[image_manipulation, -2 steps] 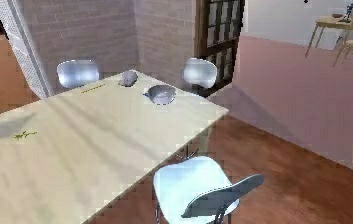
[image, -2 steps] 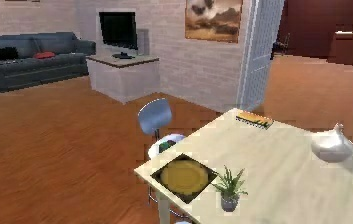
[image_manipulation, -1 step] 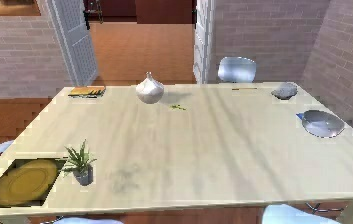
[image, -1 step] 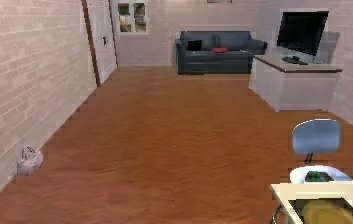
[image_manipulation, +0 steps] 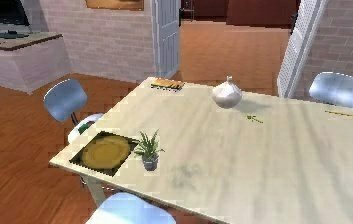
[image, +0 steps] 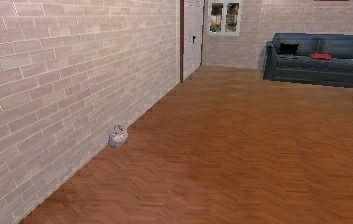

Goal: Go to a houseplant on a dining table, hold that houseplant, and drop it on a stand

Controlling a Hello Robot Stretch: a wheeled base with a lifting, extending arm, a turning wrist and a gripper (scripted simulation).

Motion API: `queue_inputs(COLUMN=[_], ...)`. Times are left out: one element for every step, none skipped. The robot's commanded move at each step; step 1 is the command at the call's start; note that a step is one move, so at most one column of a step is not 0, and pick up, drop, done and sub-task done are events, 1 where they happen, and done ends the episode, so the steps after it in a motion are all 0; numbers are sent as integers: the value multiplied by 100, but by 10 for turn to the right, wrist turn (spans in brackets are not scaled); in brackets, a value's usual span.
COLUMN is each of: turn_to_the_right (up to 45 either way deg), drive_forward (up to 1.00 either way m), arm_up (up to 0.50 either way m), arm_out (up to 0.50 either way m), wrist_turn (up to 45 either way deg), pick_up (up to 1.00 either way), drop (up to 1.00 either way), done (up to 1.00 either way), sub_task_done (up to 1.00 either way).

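Observation:
A small houseplant [image_manipulation: 149,150] with thin green leaves in a dark pot stands on the pale wooden dining table [image_manipulation: 264,160], near the table's left end in the arm side view. It stands just right of a dark placemat with a yellow plate [image_manipulation: 107,152].
On the table also stand a white round vase [image_manipulation: 226,94], a flat brown object [image_manipulation: 167,84] at the far edge, and a small green item [image_manipulation: 254,119]. Grey chairs [image_manipulation: 64,99] surround the table. The forward view has a brick wall [image: 64,90], a small grey object [image: 118,137], open wood floor and a dark sofa [image: 314,58].

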Motion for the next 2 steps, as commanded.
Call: queue_inputs(turn_to_the_right=[0,0], drive_forward=[0,0], arm_up=[50,36], arm_out=[0,0], wrist_turn=[0,0], pick_up=[0,0], drop=[0,0], done=[0,0], sub_task_done=[0,0])
